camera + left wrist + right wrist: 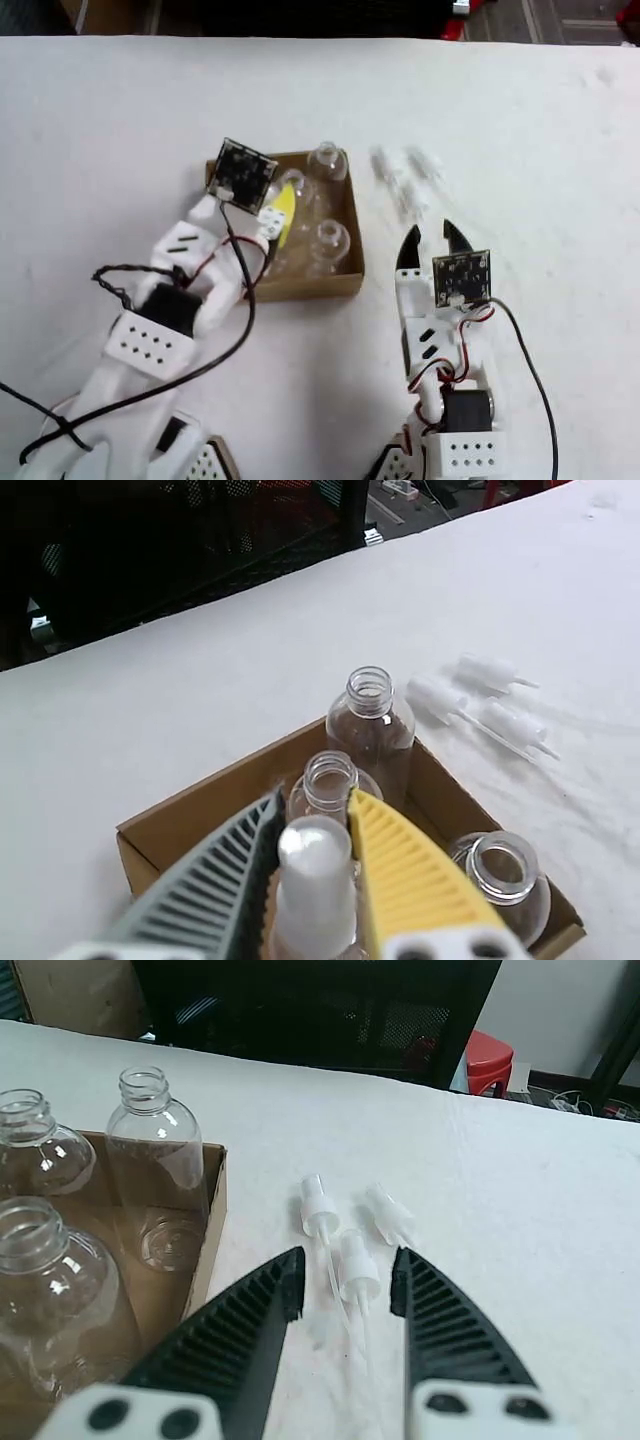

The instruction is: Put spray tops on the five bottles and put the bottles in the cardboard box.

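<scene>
Left gripper (314, 806) is over the cardboard box (310, 285), its grey and yellow fingers clamped on a white spray top (315, 880); three uncapped clear bottles (370, 730) stand upright in the box around it. Right of the box, three loose spray tops (355, 1260) lie close together on the white counter (120, 120). Right gripper (430, 230) sits just short of them, jaws spread moderately wide, holding nothing.

Left arm: grey-and-yellow plastic gripper (315, 815) pitched downward, jaws closed on a white plastic spray top (314, 880).
Right arm: black plastic gripper (347, 1265) held low, jaws parted.
</scene>
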